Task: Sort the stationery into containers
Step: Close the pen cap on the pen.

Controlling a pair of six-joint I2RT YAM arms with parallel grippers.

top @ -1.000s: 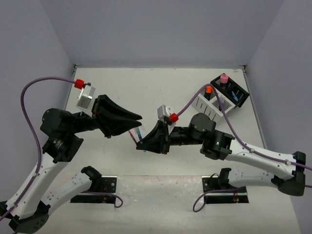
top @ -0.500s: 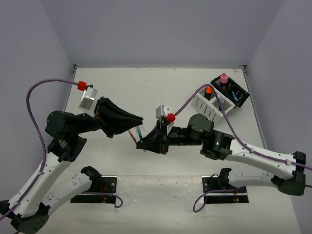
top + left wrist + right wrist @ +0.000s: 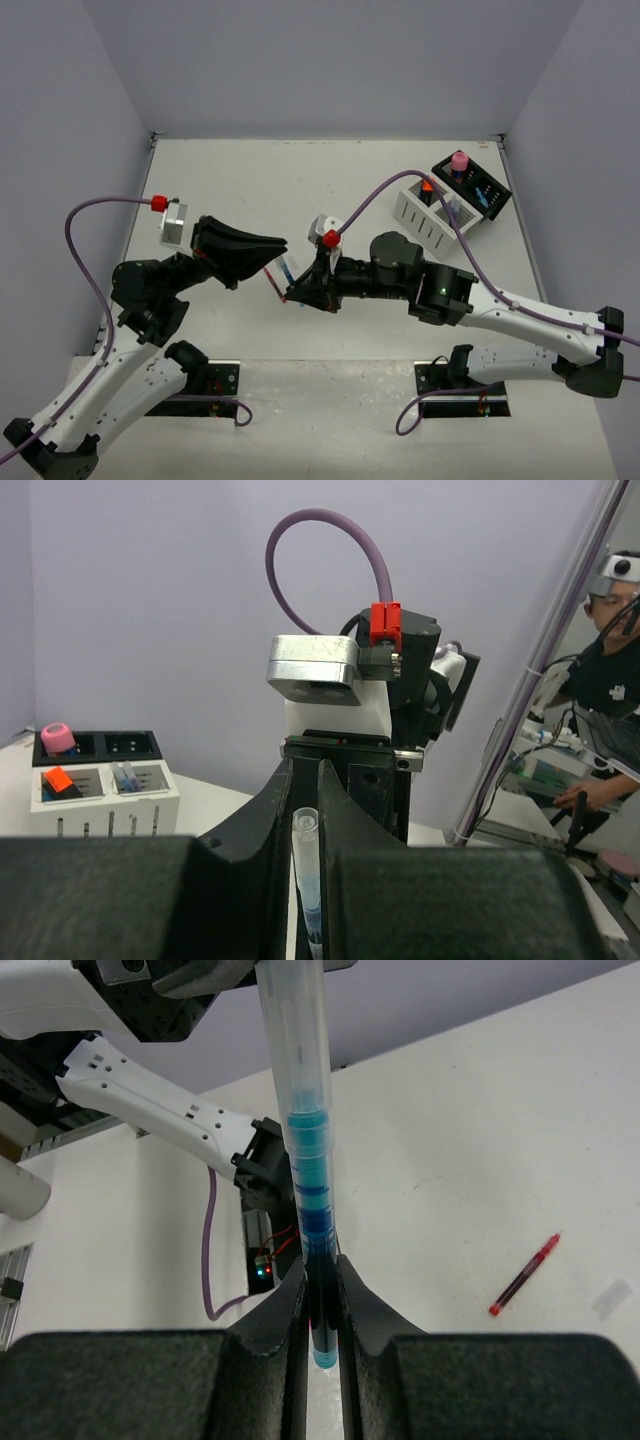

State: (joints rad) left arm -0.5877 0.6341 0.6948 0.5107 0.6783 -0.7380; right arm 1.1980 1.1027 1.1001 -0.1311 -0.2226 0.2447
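Clenches the right gripper (image 3: 322, 1280) on the dark-blue end of the blue pen (image 3: 305, 1130), held straight out between the fingers. Pinches the clear end of that pen in the left gripper (image 3: 305, 777), nose to nose with the right one. Leaves a red pen (image 3: 525, 1275) flat on the table (image 3: 450, 1140) below, off to the right gripper's side. Far beyond the left gripper, shows the white box (image 3: 105, 802) holding an orange highlighter (image 3: 58, 779), and just behind it the black box (image 3: 130, 745) with the pink cylinder (image 3: 57, 738).

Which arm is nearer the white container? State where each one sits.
Right. The right arm passes just in front of the white container, on its near side; the left arm is far across the table, on the left.
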